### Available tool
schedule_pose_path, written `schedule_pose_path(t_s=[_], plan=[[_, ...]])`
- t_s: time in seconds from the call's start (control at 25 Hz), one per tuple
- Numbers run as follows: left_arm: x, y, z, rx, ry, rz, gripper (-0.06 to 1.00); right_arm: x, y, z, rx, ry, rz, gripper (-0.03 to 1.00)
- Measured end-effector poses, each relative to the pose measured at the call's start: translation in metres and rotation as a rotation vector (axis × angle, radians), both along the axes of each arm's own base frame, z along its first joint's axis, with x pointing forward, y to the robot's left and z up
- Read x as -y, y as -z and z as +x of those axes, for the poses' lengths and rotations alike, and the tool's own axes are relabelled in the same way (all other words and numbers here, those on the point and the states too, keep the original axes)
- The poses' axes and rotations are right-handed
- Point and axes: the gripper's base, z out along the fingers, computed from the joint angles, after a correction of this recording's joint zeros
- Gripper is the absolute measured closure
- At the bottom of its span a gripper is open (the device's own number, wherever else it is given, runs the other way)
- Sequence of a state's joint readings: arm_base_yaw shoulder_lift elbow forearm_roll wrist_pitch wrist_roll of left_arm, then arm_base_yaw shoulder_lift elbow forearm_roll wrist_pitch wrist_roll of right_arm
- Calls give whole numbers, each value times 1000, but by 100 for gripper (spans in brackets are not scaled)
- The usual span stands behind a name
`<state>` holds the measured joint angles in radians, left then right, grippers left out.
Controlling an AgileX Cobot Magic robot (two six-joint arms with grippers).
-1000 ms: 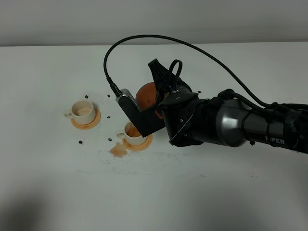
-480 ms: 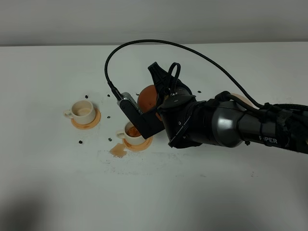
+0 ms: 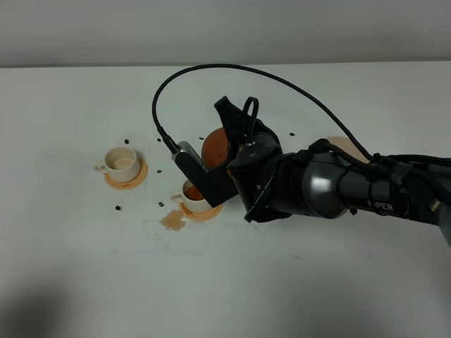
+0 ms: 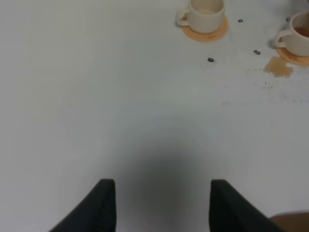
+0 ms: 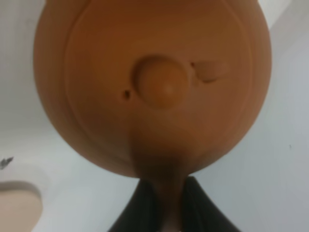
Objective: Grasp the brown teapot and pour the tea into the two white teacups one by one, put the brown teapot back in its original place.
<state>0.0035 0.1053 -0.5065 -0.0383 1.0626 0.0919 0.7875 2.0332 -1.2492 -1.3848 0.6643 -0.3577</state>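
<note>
The brown teapot (image 3: 214, 144) hung in the air above the table (image 3: 70, 267), tipped toward the nearer teacup (image 3: 195, 193). I could not see its spout, which was behind the black camera bracket (image 3: 204, 176). The right gripper (image 5: 164, 202) had its jaws pinched tight on the pot's loop handle (image 5: 161, 166), and that thin pinch was all that carried it. The lid (image 5: 161, 87) sat in its seat with nothing pressing on it. Tilted any steeper, I judged, it could slide out and drop onto the cup.

The nearer teacup, on its orange coaster (image 3: 211, 210), already showed brown tea inside. A puddle of tea (image 3: 171, 220) lay on the table just beside that coaster. More pouring there looked likely to overflow the cup or add to the spill, since so small a mouth left the stream little margin.

The farther teacup (image 3: 121, 161) stood well apart to the left on a second orange coaster (image 3: 132, 177); whether it held tea I could not tell. Carrying the tilted pot across to it risked dribbling along the way, and the bulky wrist could knock the nearer cup in passing.

The pale coaster (image 3: 344, 145), where the pot belongs, peeped out from behind the arm, mostly covered. The left gripper (image 4: 161, 208) hung wide and empty over bare table, well clear of the cups.
</note>
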Motion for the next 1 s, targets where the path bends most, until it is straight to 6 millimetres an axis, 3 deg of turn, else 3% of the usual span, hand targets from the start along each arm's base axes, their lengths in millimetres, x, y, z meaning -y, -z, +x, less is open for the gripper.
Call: schedule_pose_path(t_s=[1.0], plan=[[0, 0, 0, 0, 0, 0, 48, -1, -4, 2, 51, -69, -96, 85]])
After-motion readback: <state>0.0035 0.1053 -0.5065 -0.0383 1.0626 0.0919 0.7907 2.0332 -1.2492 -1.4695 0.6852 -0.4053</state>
